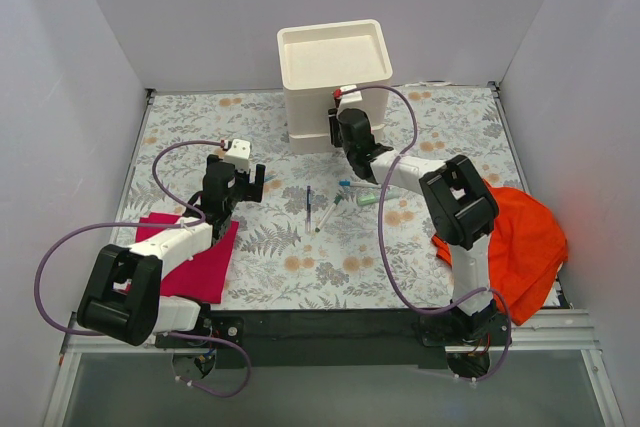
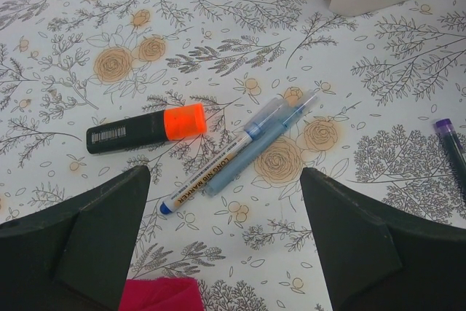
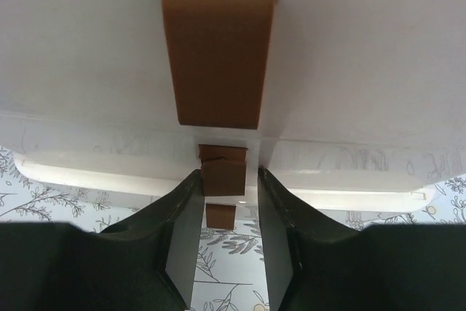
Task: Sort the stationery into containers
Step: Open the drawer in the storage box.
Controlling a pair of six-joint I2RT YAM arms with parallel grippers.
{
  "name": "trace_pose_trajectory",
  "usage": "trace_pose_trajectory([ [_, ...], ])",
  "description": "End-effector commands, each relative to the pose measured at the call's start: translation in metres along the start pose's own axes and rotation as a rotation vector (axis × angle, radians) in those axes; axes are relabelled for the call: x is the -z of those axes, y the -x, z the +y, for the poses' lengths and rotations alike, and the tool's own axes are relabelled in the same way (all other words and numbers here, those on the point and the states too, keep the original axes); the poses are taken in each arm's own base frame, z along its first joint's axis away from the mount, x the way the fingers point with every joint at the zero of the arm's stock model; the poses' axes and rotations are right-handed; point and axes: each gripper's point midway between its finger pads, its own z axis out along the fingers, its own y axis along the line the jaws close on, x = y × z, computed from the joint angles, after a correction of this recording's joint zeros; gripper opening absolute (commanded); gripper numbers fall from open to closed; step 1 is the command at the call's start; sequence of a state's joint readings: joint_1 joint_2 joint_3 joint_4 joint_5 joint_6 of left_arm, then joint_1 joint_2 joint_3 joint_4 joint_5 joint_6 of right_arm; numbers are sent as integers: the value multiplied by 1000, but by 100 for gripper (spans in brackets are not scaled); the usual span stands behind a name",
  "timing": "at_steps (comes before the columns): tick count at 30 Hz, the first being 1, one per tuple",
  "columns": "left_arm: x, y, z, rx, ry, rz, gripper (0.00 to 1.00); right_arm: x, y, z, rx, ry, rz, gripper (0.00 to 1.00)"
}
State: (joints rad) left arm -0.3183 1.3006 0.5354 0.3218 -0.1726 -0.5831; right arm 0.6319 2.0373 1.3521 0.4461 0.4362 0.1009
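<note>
Pinching handle [image 3: 224, 178], right fingers [image 3: 182, 231], marker [image 2: 145, 130] below left fingers [image 2: 73, 253]

We count 4 pens in left wrist view: orange-capped marker [image 2: 145, 130], white marker [image 2: 211, 169], blue pen [image 2: 273, 135], purple-tipped pen [image 2: 451, 143]. Cloths x2: magenta cloth [image 1: 205, 262], orange cloth [image 1: 520, 242]. Drawer stack [image 1: 305, 117] x1, top tray [image 1: 333, 29] x1, brown handle [image 3: 218, 52] x3.

- left arm [image 1: 175, 237] and right arm [image 1: 405, 172]: white links, bulky black joint housings
- purple cables [image 1: 380, 247] loop alongside each arm
- gripper fingers [image 2: 95, 238]: dark, matte, wedge-shaped
</note>
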Motion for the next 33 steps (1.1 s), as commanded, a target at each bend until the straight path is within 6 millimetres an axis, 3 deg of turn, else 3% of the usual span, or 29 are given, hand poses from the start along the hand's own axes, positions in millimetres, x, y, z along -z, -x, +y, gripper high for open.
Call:
trace_pose_trajectory([
  [1,0,-1,-1,-1,1,-6,85,-7,41,-1,-38,-24,-126,42],
  [4,0,-1,-1,1,1,-6,85,-9,41,-1,-37,-23,-126,35],
  [5,0,-1,-2,0,-2,-7,85,-9,40,1,-36,-15,-124,20],
  [8,-1,-1,-2,0,-2,-5,85,-6,38,4,-34,6,-117,1],
  [33,1,-8,-9,19,-36,-1,85,77,18,32,31,140,-61,1],
])
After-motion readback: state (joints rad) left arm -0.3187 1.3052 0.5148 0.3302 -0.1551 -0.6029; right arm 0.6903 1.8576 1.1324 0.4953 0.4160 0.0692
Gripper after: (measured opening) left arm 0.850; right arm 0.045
